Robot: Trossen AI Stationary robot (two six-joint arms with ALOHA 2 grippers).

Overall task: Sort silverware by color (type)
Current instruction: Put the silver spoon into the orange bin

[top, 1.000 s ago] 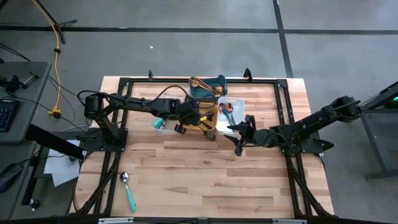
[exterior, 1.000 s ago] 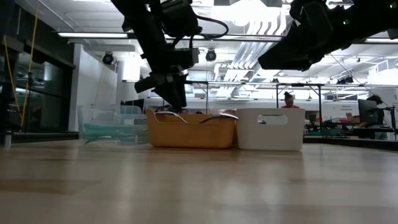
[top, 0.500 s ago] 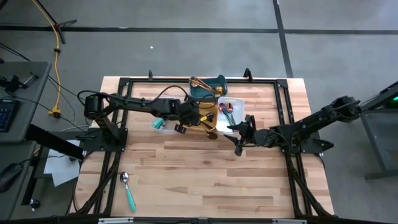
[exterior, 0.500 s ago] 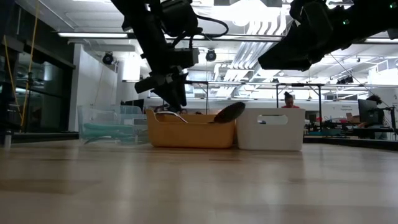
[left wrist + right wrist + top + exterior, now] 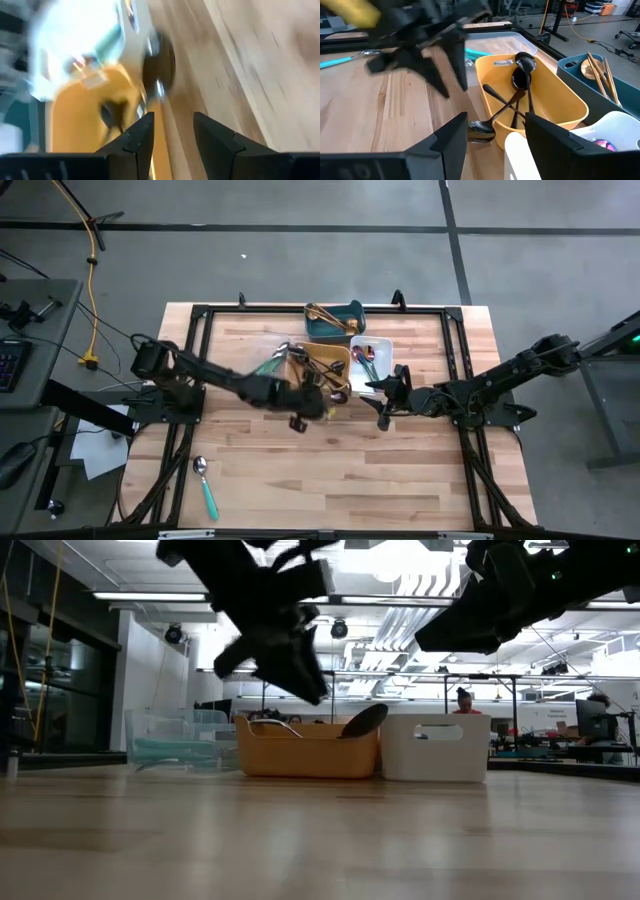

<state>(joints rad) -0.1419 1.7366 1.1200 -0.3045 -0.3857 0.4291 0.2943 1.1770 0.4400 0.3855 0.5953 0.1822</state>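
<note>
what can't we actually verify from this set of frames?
- Left wrist view: motion blur smears the yellow bin and its utensils.
- Left gripper: blurred in the high and low views.
- Clear tray: contents indistinct in the low view, arm-covered in the high view.

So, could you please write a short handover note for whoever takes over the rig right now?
Left gripper: open, empty, over bare table in front of the yellow tray.
Right gripper: open, empty, hovering in front of the white tray.
Done: black spoons in the yellow tray, one hanging over its rim; gold utensils in the teal tray; iridescent pieces in the white tray; teal-handled pieces in the clear tray.
Left: one teal-handled spoon lies at the table's front left, still to go into the clear tray.
</note>
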